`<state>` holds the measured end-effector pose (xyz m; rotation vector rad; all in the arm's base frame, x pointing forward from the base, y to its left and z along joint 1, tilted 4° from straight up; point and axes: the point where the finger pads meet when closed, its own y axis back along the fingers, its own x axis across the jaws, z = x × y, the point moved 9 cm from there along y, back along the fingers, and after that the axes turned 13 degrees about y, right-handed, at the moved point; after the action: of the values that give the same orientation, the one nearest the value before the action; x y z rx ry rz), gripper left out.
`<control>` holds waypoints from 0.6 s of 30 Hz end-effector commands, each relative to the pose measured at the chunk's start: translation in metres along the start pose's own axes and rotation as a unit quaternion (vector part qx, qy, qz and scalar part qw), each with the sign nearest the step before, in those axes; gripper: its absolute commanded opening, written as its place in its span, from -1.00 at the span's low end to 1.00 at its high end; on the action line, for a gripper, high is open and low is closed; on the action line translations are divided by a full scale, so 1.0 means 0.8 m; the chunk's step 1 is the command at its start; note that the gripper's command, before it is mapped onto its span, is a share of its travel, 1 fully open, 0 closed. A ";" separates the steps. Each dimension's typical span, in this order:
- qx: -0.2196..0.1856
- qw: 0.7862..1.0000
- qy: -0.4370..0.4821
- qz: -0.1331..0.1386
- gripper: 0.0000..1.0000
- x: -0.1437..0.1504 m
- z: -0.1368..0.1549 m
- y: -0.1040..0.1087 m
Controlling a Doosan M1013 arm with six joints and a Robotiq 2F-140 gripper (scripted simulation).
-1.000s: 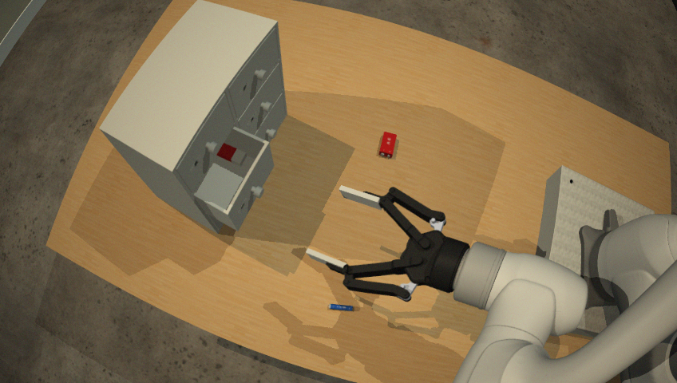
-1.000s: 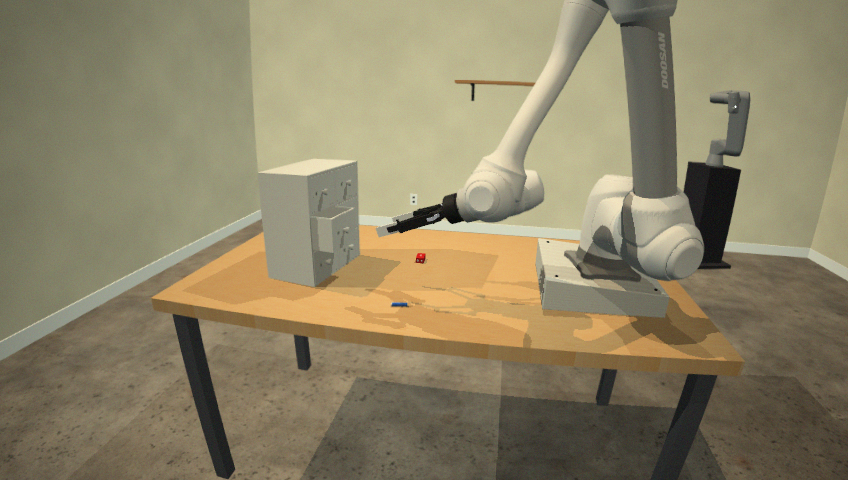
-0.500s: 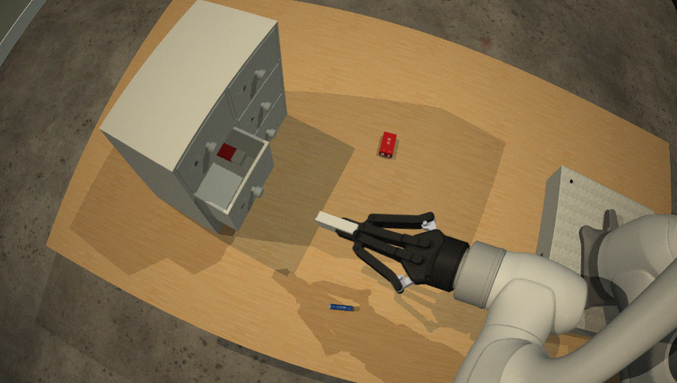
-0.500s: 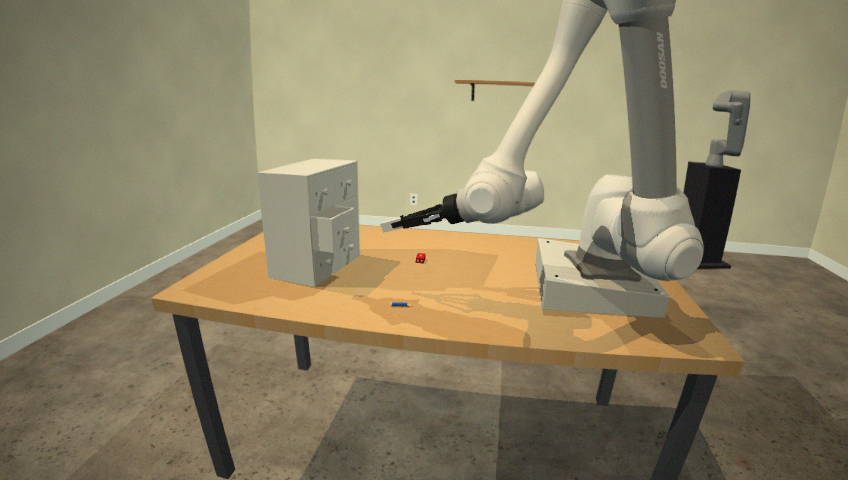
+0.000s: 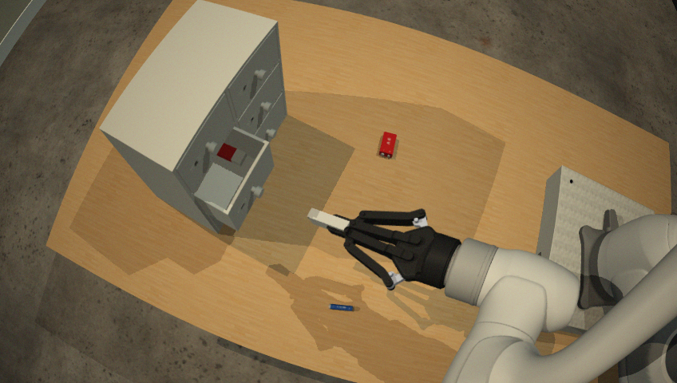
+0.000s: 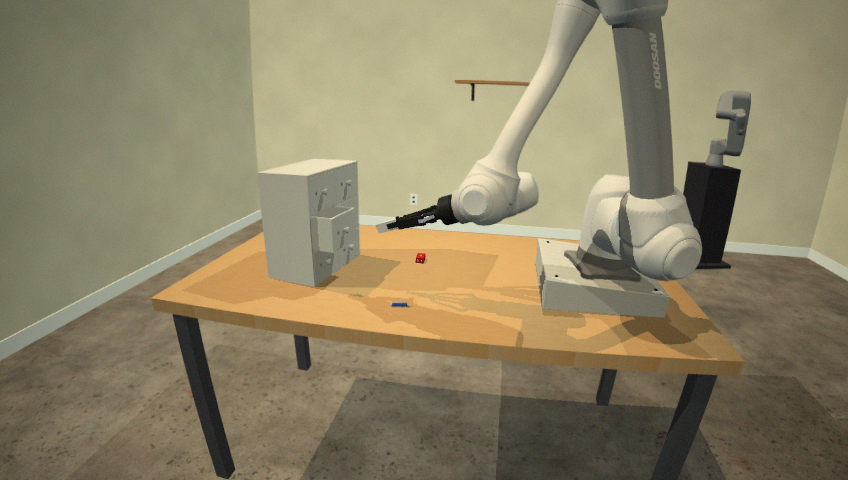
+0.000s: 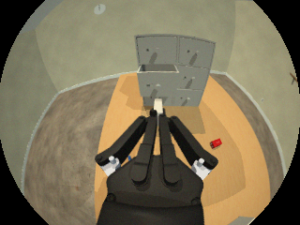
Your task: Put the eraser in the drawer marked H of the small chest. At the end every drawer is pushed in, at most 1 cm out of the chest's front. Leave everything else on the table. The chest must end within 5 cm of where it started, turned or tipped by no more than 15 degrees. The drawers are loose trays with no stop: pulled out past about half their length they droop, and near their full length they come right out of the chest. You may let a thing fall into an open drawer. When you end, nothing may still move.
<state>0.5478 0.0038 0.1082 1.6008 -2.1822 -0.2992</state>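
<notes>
from my post: pincer fully closed, pads together, nothing in its grip. it hangs above the bench, short of the chest. one drawer stands open; inside, a red-and-grey block, which i take for the eraser. red battery and blue cylinder lie apart on the wood.

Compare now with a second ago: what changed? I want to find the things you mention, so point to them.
The gripper (image 5: pixel 326 219) (image 6: pixel 382 227) (image 7: pixel 157 104) went from spread wide to shut, its two fingers swinging inward to meet; nothing was grasped or let go. The open drawer (image 5: pixel 246 199) (image 6: pixel 326 234) (image 7: pixel 158 84), red battery (image 5: pixel 388 144) (image 6: pixel 420 257) (image 7: pixel 216 143) and blue battery (image 5: pixel 341 307) (image 6: pixel 399 304) (image 7: pixel 129 158) look unmoved.
</notes>
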 end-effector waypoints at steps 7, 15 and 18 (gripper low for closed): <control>0.000 1.000 0.000 0.000 -1.00 0.000 -0.002 -0.036; 0.000 1.000 0.000 0.000 -1.00 0.001 -0.003 -0.058; 0.000 1.000 0.000 0.000 -1.00 0.001 -0.003 -0.064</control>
<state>0.5903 -0.0117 0.0908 1.6010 -2.1823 -0.2991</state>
